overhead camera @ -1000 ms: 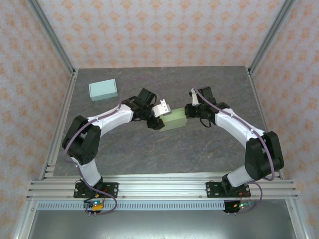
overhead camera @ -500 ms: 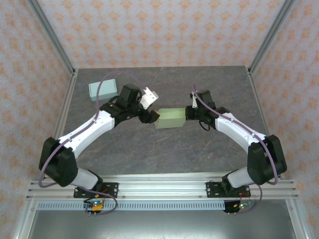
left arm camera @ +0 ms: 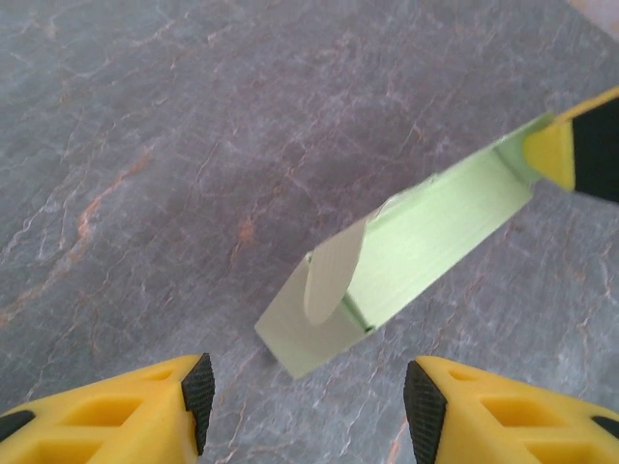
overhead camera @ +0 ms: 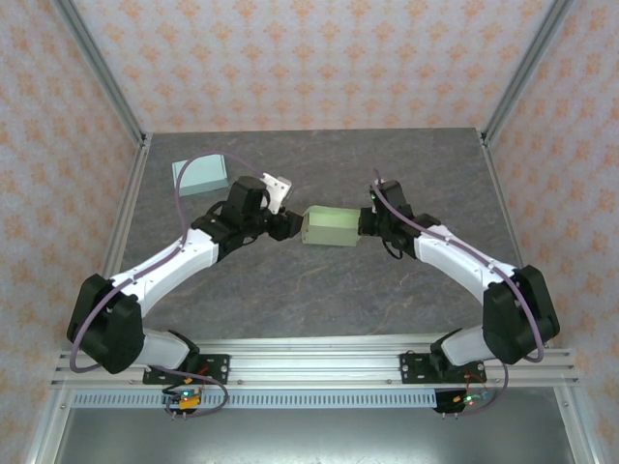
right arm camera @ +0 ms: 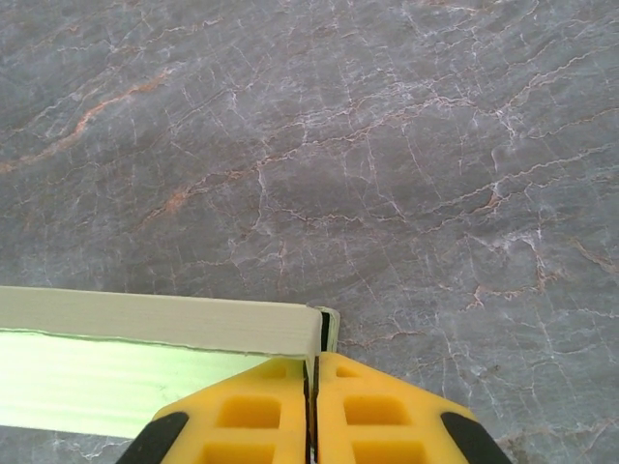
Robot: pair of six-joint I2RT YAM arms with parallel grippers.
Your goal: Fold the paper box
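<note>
The pale green paper box (overhead camera: 331,228) is held up above mid-table. My right gripper (overhead camera: 366,224) is shut on the box's right end wall. From the right wrist, the fingers (right arm camera: 311,372) pinch a thin edge of the box (right arm camera: 145,367). My left gripper (overhead camera: 290,224) stands open just left of the box, apart from it. In the left wrist view the box (left arm camera: 435,232) points its open end at me, with a rounded flap (left arm camera: 329,275) hanging across it. The left gripper (left arm camera: 309,396) has nothing between its pads. The right gripper's yellow finger (left arm camera: 561,150) shows at the far end.
A light blue closed box (overhead camera: 200,175) sits at the back left of the grey stone-patterned table (overhead camera: 319,290). Metal frame posts (overhead camera: 121,126) rise at the table's sides, and a rail (overhead camera: 319,362) runs along the near edge.
The box has shifted slightly back and turned more level. The left arm swung outward and its gripper drew back from the box's left end.
</note>
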